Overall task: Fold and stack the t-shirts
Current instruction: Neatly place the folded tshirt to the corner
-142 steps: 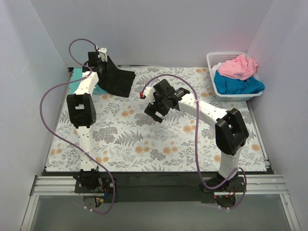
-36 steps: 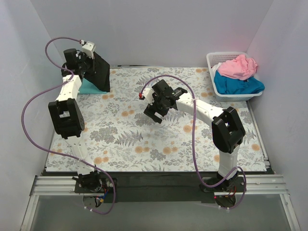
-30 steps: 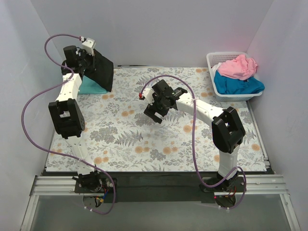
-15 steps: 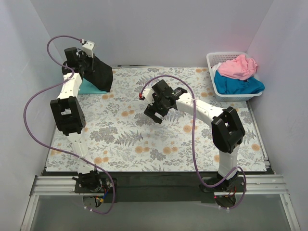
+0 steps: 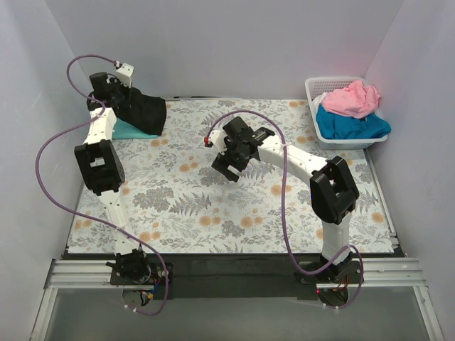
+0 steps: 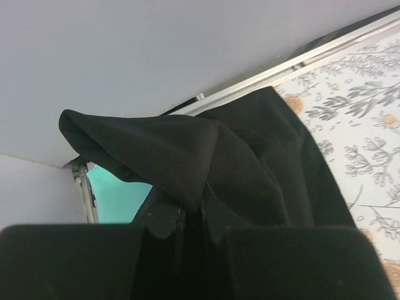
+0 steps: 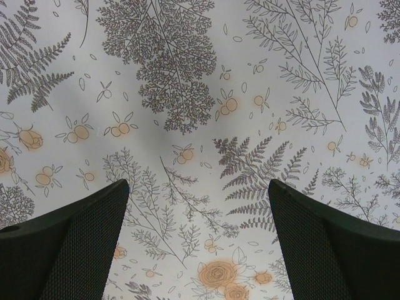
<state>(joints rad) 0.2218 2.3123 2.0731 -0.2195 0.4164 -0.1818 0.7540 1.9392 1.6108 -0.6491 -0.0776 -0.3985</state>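
Top view: black t-shirt point(image 5: 144, 114) hung bunched from the left jaws at the upper left of the frame. Its lower part lay over the mint-green t-shirt point(image 5: 128, 131) on the surface point(image 5: 213, 206). The pink t-shirt point(image 5: 352, 98) and blue t-shirt point(image 5: 353, 126) lay in the basket point(image 5: 311, 89) at the upper right.

Left wrist view: the left jaws were clenched on a fold of the black cloth. It looked light, soft and limp, so I judge a hem or corner the best hold.

Right wrist view: the right jaws stood spread above the surface, nothing between them.
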